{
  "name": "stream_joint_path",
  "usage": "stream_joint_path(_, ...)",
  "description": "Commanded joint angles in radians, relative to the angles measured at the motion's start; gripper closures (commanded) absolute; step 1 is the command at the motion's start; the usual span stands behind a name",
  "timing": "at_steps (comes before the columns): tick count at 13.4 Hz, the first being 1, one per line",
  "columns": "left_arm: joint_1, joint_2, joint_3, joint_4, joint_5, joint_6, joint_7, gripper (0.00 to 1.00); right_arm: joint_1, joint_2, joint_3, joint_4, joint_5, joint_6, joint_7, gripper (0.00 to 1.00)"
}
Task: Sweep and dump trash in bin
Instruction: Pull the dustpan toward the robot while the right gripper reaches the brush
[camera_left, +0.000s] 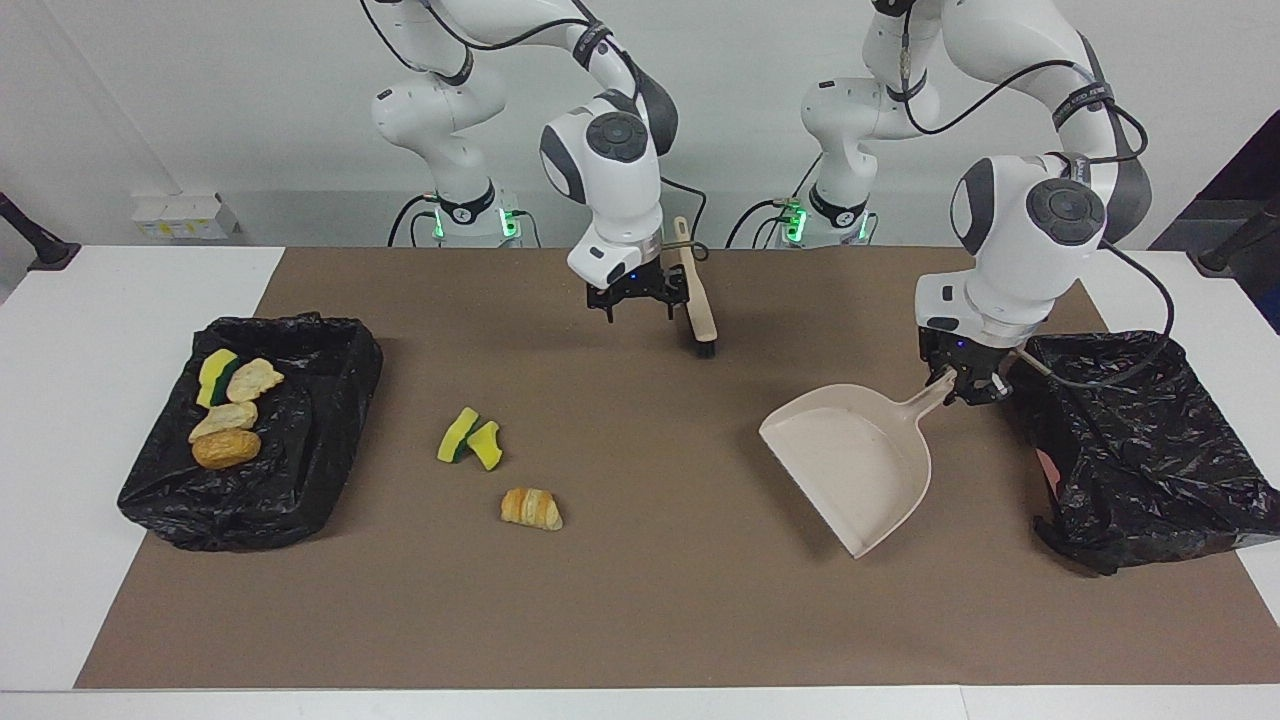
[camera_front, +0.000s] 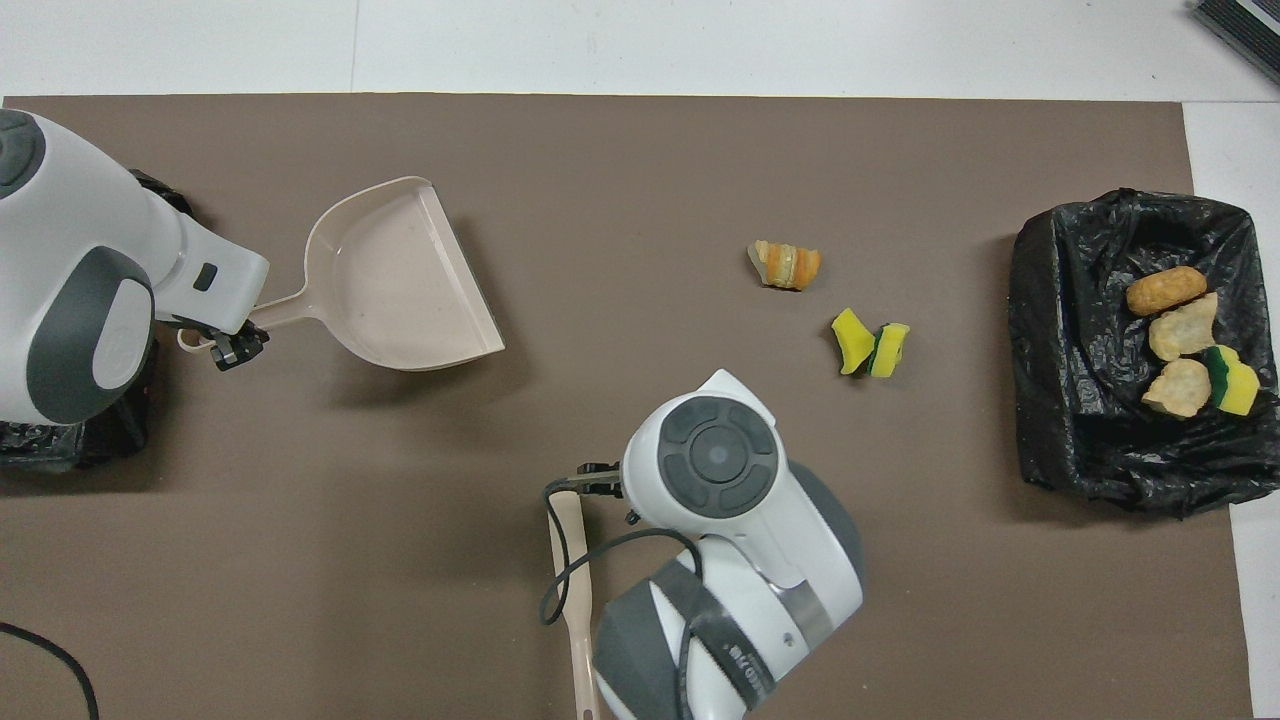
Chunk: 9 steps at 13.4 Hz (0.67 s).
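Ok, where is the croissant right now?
The croissant lies on the brown mat, toward the right arm's end of the table, just farther from the robots than the two sponge wedges and outside the bin.

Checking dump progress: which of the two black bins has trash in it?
The bin at the right arm's end of the table: it holds a sponge wedge, two bread chunks and a bun. The other bin, beside the dustpan, shows none.

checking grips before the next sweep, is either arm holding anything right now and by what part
The left gripper holds the dustpan by the end of its handle. The right gripper is open and holds nothing; it is beside the brush.
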Motion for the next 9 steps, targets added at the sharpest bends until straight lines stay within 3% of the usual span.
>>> stream_joint_path(1,0.017,-0.092,-0.009,-0.119,0.014,0.017,0.114,1.0,0.109,0.018,-0.008,-0.009,-0.001,0.021,0.059,0.0)
stream_joint_path(4,0.055,-0.139,-0.009,-0.224,0.017,0.108,0.197,1.0,0.223,0.041,-0.007,-0.048,-0.061,0.023,0.147,0.0)
stream_joint_path(9,0.072,-0.152,-0.009,-0.287,0.017,0.17,0.22,1.0,0.292,-0.027,-0.004,-0.18,-0.04,0.029,0.159,0.0)
